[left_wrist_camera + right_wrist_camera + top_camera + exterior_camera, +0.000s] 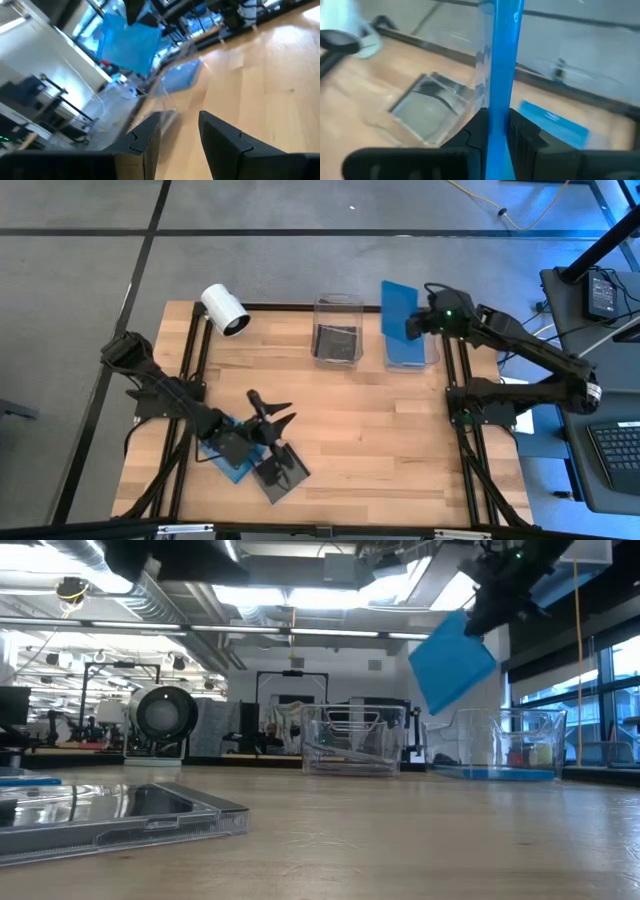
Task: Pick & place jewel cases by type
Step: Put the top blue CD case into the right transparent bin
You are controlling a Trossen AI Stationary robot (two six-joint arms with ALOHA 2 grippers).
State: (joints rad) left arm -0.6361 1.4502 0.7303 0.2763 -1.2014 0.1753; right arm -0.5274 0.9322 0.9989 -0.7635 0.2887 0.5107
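Blue jewel case [398, 308] hangs clamped in the right end effector [418, 323] above the right bin [432, 352]. Left end effector [272, 423], fingers apart and empty, hovers well above the bench [380, 430], its arm partly hiding what looks like a blue case [222, 463] beside a dark case [290, 476].

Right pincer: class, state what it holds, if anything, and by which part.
The right pincer is shut on a blue jewel case, pinching it by one edge. The case hangs above the right-hand clear bin. The left pincer holds nothing.
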